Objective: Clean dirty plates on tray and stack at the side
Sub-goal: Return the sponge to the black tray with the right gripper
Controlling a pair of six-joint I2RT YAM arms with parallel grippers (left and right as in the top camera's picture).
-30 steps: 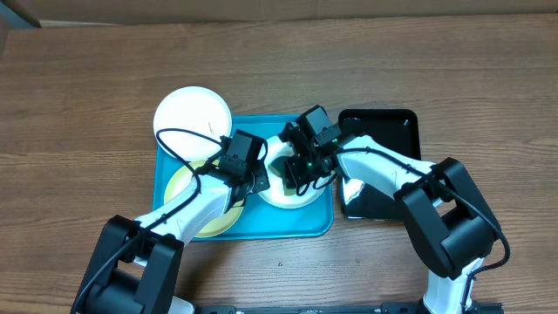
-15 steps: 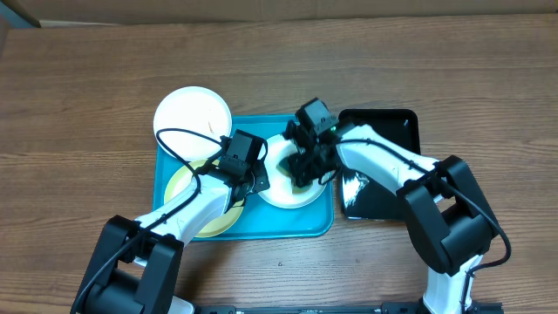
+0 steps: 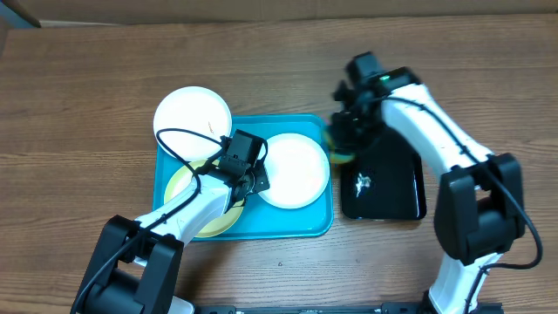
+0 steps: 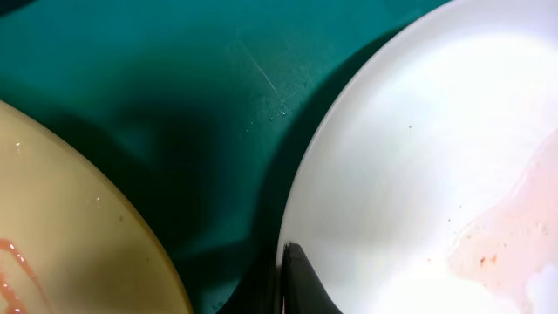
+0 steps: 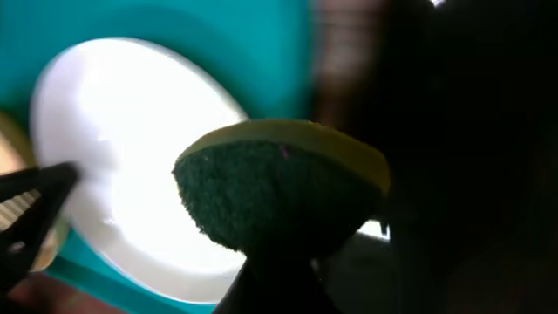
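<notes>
The job looks about a third done. A second white plate (image 3: pixel 193 112) sits at the upper left, overlapping the corner of the tray (image 3: pixel 296 222) and partly on the table (image 3: pixel 87 70). From overhead it looks spotless, so it probably counts as cleaned and set aside.

The smeared white plate (image 3: pixel 294 169) lies flat on the right half of the tray. The left wrist view shows a faint pink film on it (image 4: pixel 510 235), so it may need more wiping. The left gripper (image 3: pixel 254 180) is closed narrow on this plate's left rim and seems to steady it.

The right gripper (image 3: pixel 347 133) is clamped on a green-and-yellow sponge (image 5: pixel 279 196), held up off the plate, over the gap between the tray and the black tray (image 3: pixel 388 187).

The yellow-green plate (image 3: pixel 205 214) lies at the tray's lower left, partly under the left arm, and shows a reddish streak (image 4: pixel 17 255). It looks untouched.

Left to do, by my reading: finish the smeared plate, scrub the yellow-green one, and stack both.
</notes>
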